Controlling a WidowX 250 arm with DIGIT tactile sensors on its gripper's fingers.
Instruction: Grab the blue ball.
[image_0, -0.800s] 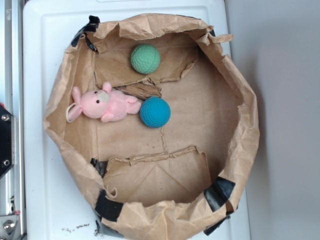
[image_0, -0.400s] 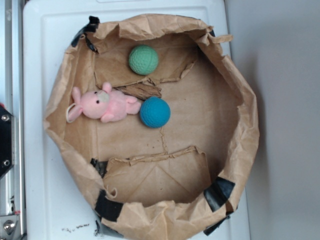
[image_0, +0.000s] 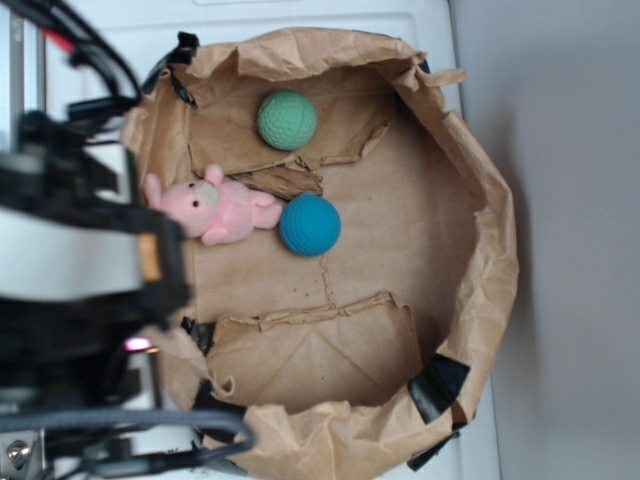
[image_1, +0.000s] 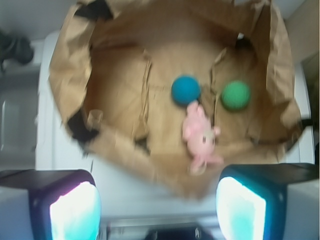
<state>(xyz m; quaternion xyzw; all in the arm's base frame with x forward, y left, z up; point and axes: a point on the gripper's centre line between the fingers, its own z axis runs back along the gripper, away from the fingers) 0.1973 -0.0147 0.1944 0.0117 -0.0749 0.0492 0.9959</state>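
The blue ball (image_0: 310, 224) is teal and dimpled. It lies on the floor of a crumpled brown paper bag (image_0: 487, 210), touching the foot end of a pink plush toy (image_0: 215, 208). In the wrist view the blue ball (image_1: 186, 90) sits well ahead of my gripper (image_1: 157, 200). The two lit fingers (image_1: 75, 212) stand wide apart with nothing between them. They hover over the white surface outside the bag's near rim (image_1: 150, 167). In the exterior view my arm (image_0: 80, 250) is a blur over the bag's left edge.
A lighter green dimpled ball (image_0: 288, 120) rests at the back of the bag, apart from the blue one. The bag's walls stand up all round, patched with black tape (image_0: 436, 385). The bag sits on a white tray-like surface (image_0: 100, 50).
My arm has come into the exterior view from the left, covering the bag's left rim. The green ball rolled slightly left at first. Blue ball and plush toy stayed put.
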